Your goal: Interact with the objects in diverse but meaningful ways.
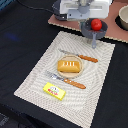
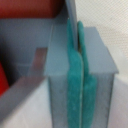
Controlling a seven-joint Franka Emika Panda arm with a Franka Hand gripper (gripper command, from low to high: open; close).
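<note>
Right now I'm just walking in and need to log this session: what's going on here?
The robot's tool hangs over the far edge of the striped placemat, its teal pads pressed together with the grey pot's rim between them. Just below it the red tomato sits in the grey pot. The bread block, two orange-handled utensils and the yellow bar lie untouched on the placemat.

Teal pads (image 2: 75,85) pressed together, red tomato (image 2: 30,9) beyond

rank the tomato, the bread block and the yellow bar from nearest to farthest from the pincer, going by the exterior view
1. Red tomato: right beside the pincer, in the grey pot at the placemat's far edge.
2. Orange bread block: on the plate at the middle of the striped placemat.
3. Yellow bar: near the placemat's near edge, toward the exterior view's left.
</note>
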